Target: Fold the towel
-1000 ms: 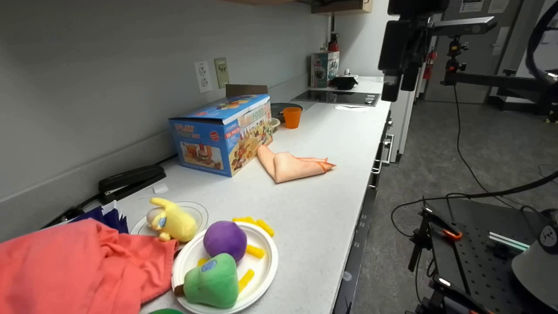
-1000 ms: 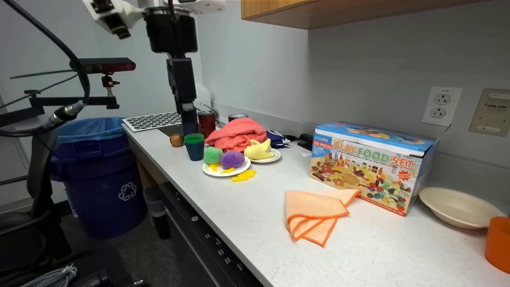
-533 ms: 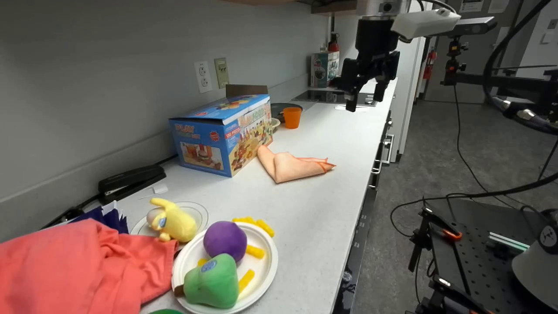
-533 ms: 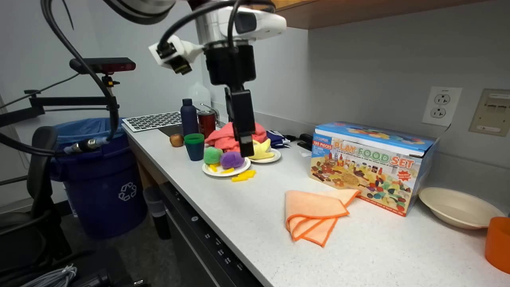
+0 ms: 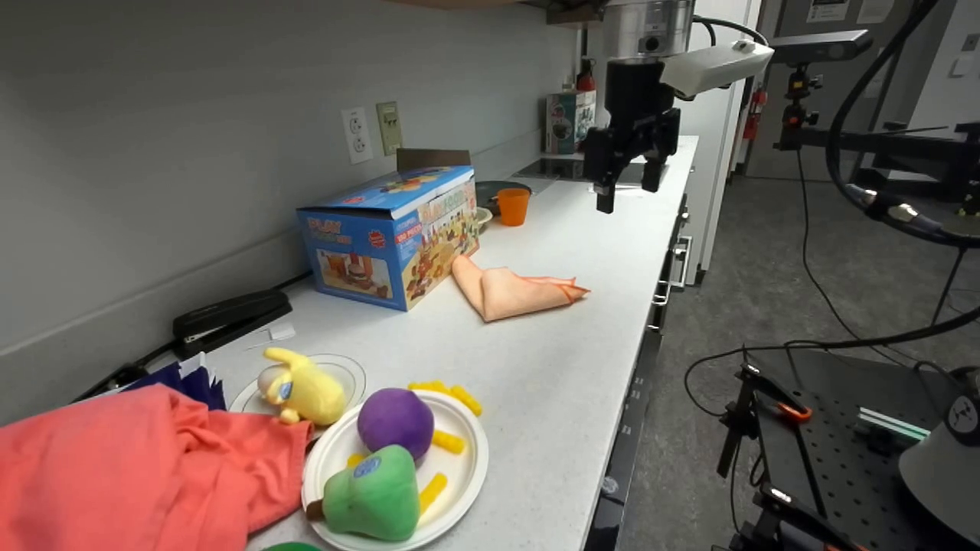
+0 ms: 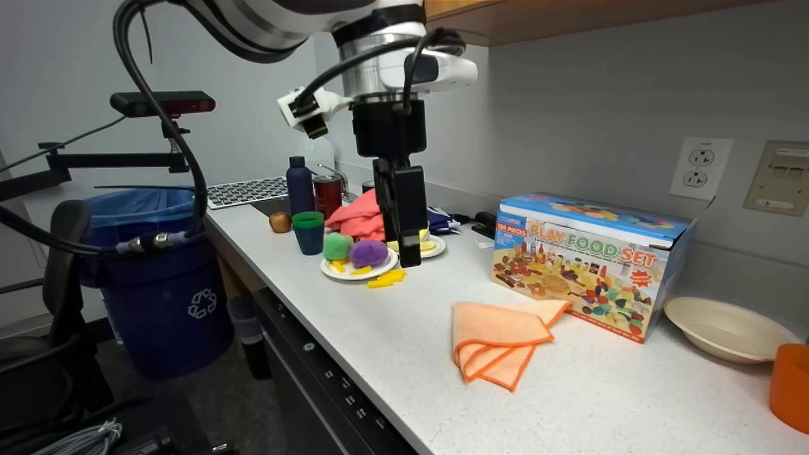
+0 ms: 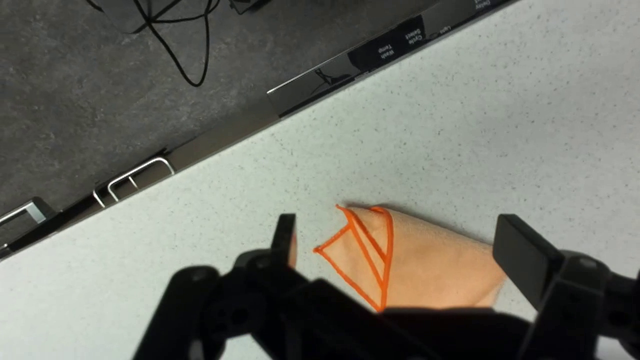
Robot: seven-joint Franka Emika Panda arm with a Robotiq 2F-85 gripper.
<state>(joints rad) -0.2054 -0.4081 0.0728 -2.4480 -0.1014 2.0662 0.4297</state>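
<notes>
We are seeing the towel [image 6: 496,323] lying on the desk [image 6: 404,341], partly doubled over itself, its orange edges showing in uneven layers. In an exterior view the box [image 5: 390,237] is standing at ten o'clock from it; one towel corner is reaching the box's foot, touching or just beside, leaving us unsure. The claw [image 5: 628,193] is hanging above the desk, between one and two o'clock from the towel in that view, its fingers [image 7: 525,257] standing well apart and gripping nothing. The wrist view is showing the towel around four o'clock from the middle, so we are judging that the claw is standing wide for straddling a layer to turn over. A round plate [image 5: 476,474] and a second plate [image 6: 437,248] are sitting well apart from the towel, presumably leaving room for folding.

We are counting one towel, one box, two plates, one red cloth [image 5: 115,467], one bowl [image 6: 720,328], one orange cup [image 5: 513,207] and three toys: a purple toy [image 5: 394,421], a green toy [image 5: 375,493] and a yellow toy [image 5: 312,390].
</notes>
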